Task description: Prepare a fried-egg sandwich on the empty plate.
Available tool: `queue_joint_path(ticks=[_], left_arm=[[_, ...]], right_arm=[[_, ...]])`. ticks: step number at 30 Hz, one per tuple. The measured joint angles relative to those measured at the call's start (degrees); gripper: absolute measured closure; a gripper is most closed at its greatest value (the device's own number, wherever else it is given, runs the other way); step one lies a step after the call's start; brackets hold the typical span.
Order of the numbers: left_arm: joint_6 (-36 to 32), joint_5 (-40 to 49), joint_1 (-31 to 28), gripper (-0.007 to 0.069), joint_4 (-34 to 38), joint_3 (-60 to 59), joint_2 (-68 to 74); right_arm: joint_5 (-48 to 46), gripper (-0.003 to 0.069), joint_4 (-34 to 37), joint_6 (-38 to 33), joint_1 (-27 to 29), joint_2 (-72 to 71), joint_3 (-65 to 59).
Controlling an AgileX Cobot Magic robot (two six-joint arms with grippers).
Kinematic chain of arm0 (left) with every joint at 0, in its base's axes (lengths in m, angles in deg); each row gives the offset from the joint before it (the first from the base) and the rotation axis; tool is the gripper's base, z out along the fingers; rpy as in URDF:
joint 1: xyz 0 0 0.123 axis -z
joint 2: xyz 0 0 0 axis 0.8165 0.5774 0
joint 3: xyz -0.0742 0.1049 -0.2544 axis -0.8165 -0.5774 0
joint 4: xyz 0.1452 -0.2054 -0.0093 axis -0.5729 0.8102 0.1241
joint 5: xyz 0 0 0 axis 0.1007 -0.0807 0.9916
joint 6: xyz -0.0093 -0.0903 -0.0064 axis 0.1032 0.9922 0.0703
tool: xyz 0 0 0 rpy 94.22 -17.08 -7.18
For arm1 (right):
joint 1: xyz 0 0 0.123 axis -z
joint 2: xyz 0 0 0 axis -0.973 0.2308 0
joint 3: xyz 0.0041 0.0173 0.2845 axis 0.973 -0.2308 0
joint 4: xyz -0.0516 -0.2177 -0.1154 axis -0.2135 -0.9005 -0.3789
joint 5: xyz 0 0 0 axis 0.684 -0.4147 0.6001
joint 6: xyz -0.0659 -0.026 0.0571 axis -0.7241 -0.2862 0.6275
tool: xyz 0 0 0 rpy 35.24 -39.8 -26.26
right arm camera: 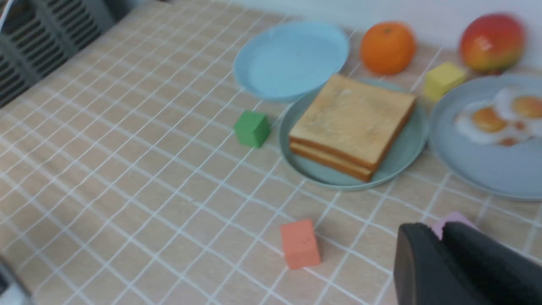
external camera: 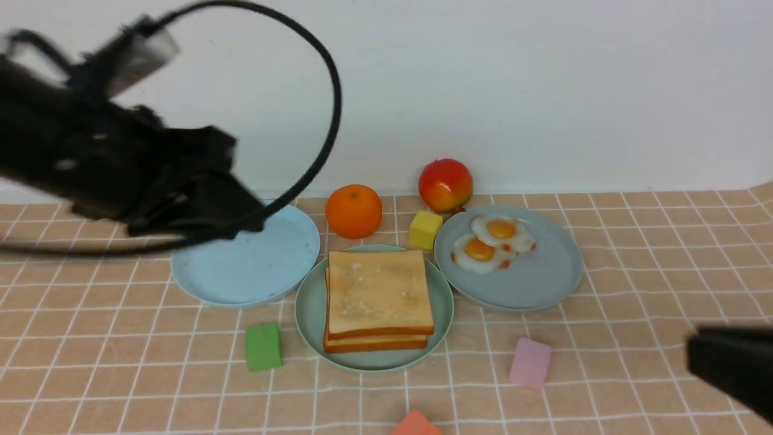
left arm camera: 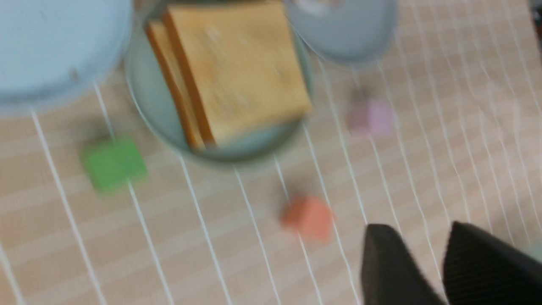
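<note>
Toast stack (external camera: 379, 293): two slices are set squarely on the green plate (external camera: 308, 314), mid tabletop (external camera: 634, 272). Whether an egg is held between them cannot be told.

The plate is flanked closely by the sky-blue plate (external camera: 253, 266) on the left and the grey-blue plate (external camera: 531, 284) on the right. Two fried eggs (external camera: 492, 241) are carried on the grey-blue plate.

Behind the green plate, an orange (external camera: 353, 211), a yellow cube (external camera: 425, 229) and a red-yellow fruit (external camera: 445, 184) are lined up.

In front of it, a green cube (external camera: 263, 347), a pink cube (external camera: 530, 362) and an orange-red cube (external camera: 415, 425) are scattered well apart.

Left arm (external camera: 90, 163) is blurred and raised over the sky-blue plate. Left jaws are parted, and nothing is gripped.

Right arm (external camera: 734, 362) is raised at the right edge, and the pink cube is seen just past its tips. How far the right jaws are parted cannot be told, and no object is seen in them.
</note>
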Motion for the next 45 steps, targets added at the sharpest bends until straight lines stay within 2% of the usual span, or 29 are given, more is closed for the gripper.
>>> queue_joint_path(ticks=[3,4,7,11,16,23,37,42,45], left_arm=[[1.5,5.0,0.0,0.0545,-1.1,-5.5,-10.4],[1.6,5.1,0.0,0.0550,-1.2,-5.9,-10.4],[4.8,6.9,0.0,0.0638,-2.1,-13.7,-22.2],[9.1,7.4,0.0,0.0638,-2.2,-21.7,-34.9],[9.8,5.6,0.0,0.0638,-4.0,-26.8,-43.7],[7.9,-1.6,0.0,0.0638,-6.9,-27.2,-46.6],[7.8,-3.0,0.0,0.0638,-7.1,-27.5,-47.5],[6.7,-6.7,0.0,0.0638,-7.7,-31.3,-58.5],[5.2,-12.3,0.0,0.0638,-10.6,-35.9,-65.6]], right_arm=[[3.1,0.0558,-0.2,0.0,0.0,-9.6,-6.7],[3.2,0.0558,-0.2,0.0,0.0,-10.2,-6.7],[4.4,0.0553,-1.4,0.0,0.0,-19.6,-11.9],[5.0,0.0552,-3.4,0.0,0.0,-26.4,-14.2],[7.0,0.0545,-6.3,0.0,0.0,-30.0,-14.9],[7.0,0.0535,-6.6,0.0,0.0,-30.4,-14.9],[6.8,0.0521,-6.6,0.0,0.0,-30.4,-15.0],[6.8,0.0513,-6.6,0.0,0.0,-30.4,-15.0],[6.8,0.0511,-6.6,0.0,0.0,-30.4,-15.0]])
